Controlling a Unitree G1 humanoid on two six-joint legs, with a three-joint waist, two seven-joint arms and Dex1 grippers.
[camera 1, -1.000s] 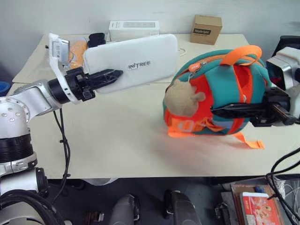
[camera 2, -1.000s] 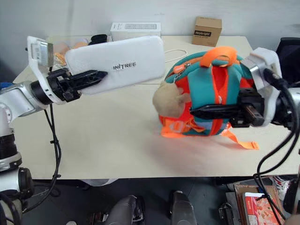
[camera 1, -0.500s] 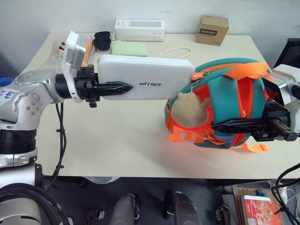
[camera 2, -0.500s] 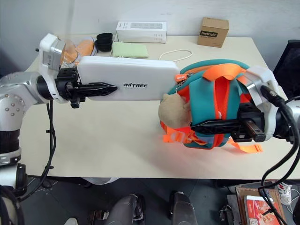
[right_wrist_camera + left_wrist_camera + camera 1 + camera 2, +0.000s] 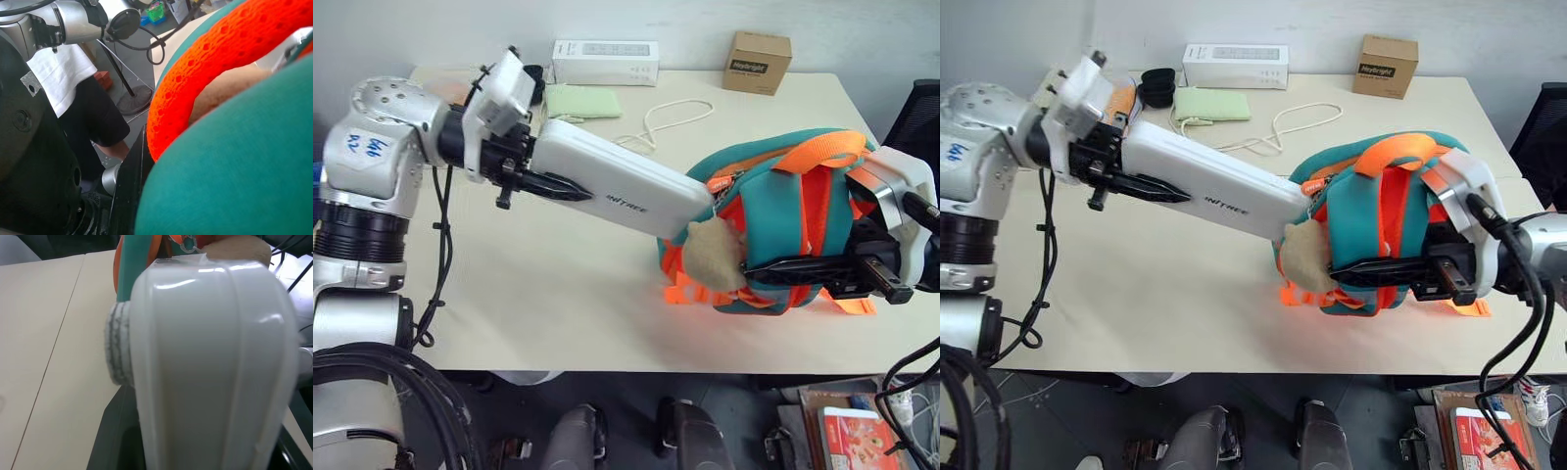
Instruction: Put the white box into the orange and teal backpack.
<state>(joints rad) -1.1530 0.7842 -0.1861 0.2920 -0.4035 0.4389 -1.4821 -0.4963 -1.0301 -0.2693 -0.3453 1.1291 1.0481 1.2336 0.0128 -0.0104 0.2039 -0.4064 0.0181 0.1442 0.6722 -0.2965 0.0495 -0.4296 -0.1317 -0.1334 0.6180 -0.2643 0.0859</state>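
Your left gripper (image 5: 543, 182) has its jaws clamped on the white box (image 5: 626, 191), tilted down rightward so its far end meets the orange and teal backpack (image 5: 783, 230) opening. Right gripper (image 5: 773, 266), jaws shut on the backpack, steadies it over the worktop (image 5: 558, 284).

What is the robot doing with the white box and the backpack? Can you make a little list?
held thing: white box, tilted down toward the bag
left tool: shut on the white box
box tip: at the backpack's opening, beside the plush toy
orange and teal backpack: on the table, gripped by the right tool
behind: brown carton, long white carton, green pouch, white cord
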